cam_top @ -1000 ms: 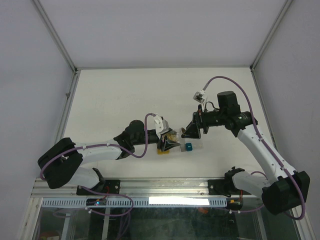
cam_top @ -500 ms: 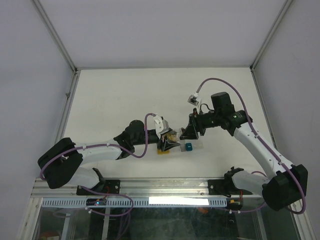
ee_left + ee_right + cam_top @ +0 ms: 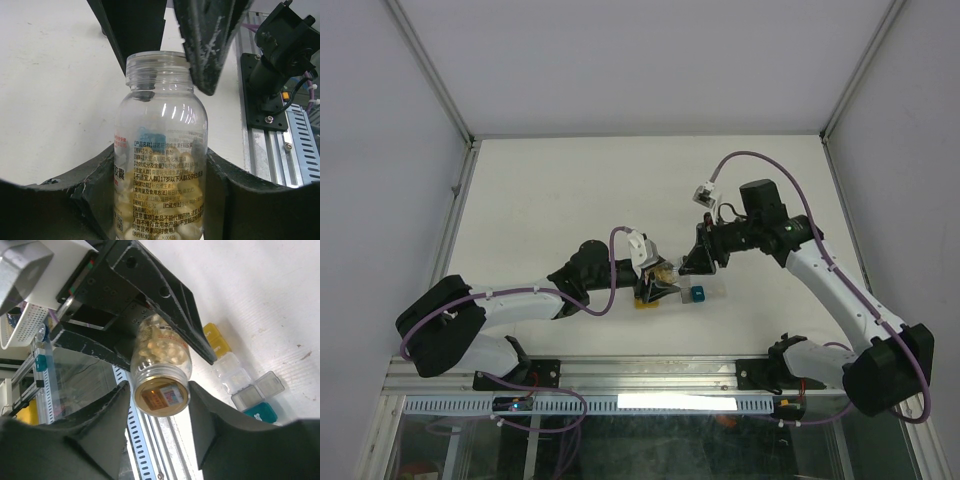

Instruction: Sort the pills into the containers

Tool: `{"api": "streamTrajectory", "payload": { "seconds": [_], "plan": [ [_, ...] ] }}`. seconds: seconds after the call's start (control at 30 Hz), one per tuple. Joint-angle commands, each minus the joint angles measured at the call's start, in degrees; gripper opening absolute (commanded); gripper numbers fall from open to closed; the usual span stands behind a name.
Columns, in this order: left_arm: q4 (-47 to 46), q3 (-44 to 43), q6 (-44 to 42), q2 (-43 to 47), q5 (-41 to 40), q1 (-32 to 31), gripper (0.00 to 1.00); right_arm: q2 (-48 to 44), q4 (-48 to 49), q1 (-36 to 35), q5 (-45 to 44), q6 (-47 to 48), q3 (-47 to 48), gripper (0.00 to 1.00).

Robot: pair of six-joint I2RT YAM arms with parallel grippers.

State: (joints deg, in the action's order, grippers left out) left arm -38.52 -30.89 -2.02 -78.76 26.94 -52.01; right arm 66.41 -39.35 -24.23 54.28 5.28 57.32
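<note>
Your left gripper (image 3: 658, 279) is clamped on the lower body of the bottle (image 3: 160, 150), which holds the pills (image 3: 150, 202) as a pale mass in its bottom half. The neck is bare and threaded, with no cap on it. Your right gripper (image 3: 692, 264) is at that neck with its jaws spread, one finger on each side of the rim. Whether the pads touch the rim you cannot tell.

The step looks like getting the shiny seal off the mouth. Do not squeeze the thin rim. Keep the right fingers centred on the neck, and leave the left grip firm so the bottle does not twist. The containers (image 3: 240, 385) lie on the table (image 3: 570, 190) just below and beside the bottle: yellow, clear, grey with its lid up, then teal. The cells are small, so tip slowly or the pills will likely scatter.

The left arm reaches low from its base toward the table's near middle. The right arm bends high at the elbow, its forearm coming in from the right and its gripper aimed left and down at the mouth.
</note>
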Motion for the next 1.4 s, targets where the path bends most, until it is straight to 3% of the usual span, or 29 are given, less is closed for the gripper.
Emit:
{"api": "streamTrajectory", "payload": {
  "seconds": [0.0,0.13,0.27,0.3,0.33,0.37,0.47,0.53,0.6,0.7,0.8,0.97,1.1,1.23,1.37],
  "plan": [
    [-2.4,-1.6,0.6,0.4,0.7,0.6,0.00,0.0,-0.2,-0.7,0.7,1.8,2.5,0.45],
    [-1.9,-1.7,0.6,0.5,1.4,0.5,0.00,-0.1,-2.5,-1.4,-0.1,6.8,3.2,0.26],
    [-0.8,-2.1,0.3,0.6,3.6,0.7,0.00,-0.5,-6.1,-2.4,-1.2,22.4,5.0,0.11],
    [-0.1,-2.4,0.2,0.5,4.4,0.7,0.00,-0.4,-8.2,-2.5,-0.1,29.3,5.9,0.02],
    [0.4,-2.7,0.2,0.4,5.1,0.8,0.00,-0.4,-10.7,-2.6,0.8,36.5,6.8,0.00],
    [0.9,-2.9,0.1,0.3,5.9,0.8,0.00,-0.4,-12.5,-2.8,1.8,43.4,7.6,0.00],
    [1.5,-3.3,0.2,-0.2,8.0,1.1,0.00,-1.0,-21.9,-2.9,2.9,76.9,7.8,0.00],
    [2.0,-3.8,0.3,-0.6,9.1,1.2,0.00,-2.3,-23.7,-3.0,-0.8,95.9,5.2,0.00],
    [2.7,-4.3,0.3,-0.8,9.8,1.5,0.00,-3.2,-21.4,-3.2,-4.6,103.5,3.2,0.00],
    [3.5,-4.8,0.1,-1.0,10.0,1.5,0.00,-2.5,-19.6,-3.2,-4.2,100.0,4.8,0.05],
    [3.6,-4.8,0.0,-0.9,9.9,1.6,0.00,-4.1,-17.5,-3.2,-0.9,93.5,4.2,0.25],
    [3.3,-4.5,0.1,-0.7,9.8,1.6,0.00,-6.7,-15.2,-3.2,-1.6,73.8,5.4,0.96],
    [2.9,-4.1,0.3,-0.4,9.8,1.6,0.00,-8.6,-17.3,-3.2,-3.9,58.9,6.6,0.99],
    [1.3,-3.3,0.8,0.0,9.5,1.6,0.00,-9.9,-10.0,-3.2,-7.1,30.3,4.7,1.00],
    [0.4,-3.3,1.1,-0.2,9.3,1.6,0.00,-4.6,-10.2,-3.1,-6.7,14.0,5.4,0.97]
  ]
}}
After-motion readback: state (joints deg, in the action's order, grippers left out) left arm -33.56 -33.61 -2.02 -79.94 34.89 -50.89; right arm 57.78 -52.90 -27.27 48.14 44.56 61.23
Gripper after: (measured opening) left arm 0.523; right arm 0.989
